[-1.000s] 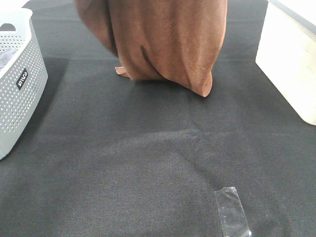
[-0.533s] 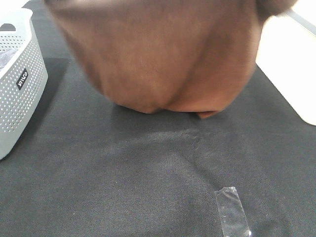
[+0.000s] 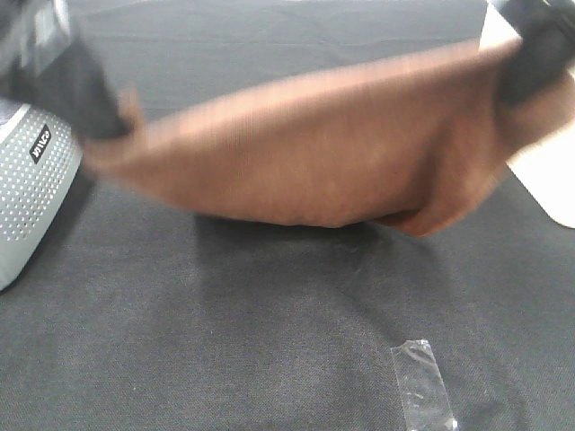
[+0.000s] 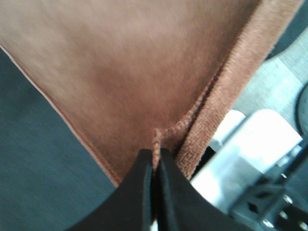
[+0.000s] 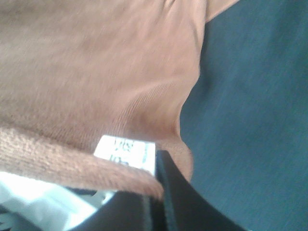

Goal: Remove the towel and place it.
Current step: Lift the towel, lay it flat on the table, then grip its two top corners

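The brown towel [image 3: 305, 148] hangs stretched between my two grippers above the black table, sagging in the middle, blurred by motion. My left gripper [image 3: 94, 112] is shut on its left corner; in the left wrist view the black fingers [image 4: 155, 166] pinch the towel's hem [image 4: 144, 72]. My right gripper [image 3: 530, 63] is shut on the right corner; in the right wrist view the finger [image 5: 171, 187] clamps the edge of the towel [image 5: 96, 72] beside the small white tag [image 5: 126, 150].
A white perforated laundry basket [image 3: 31, 193] stands at the left edge. A cream box [image 3: 552, 175] stands at the right edge. A strip of clear tape [image 3: 422, 382] lies on the black table covering [image 3: 225, 341] near the front.
Both grippers have come down and apart into view, spreading the towel wide and lower over the table; before, it hung bunched from above.
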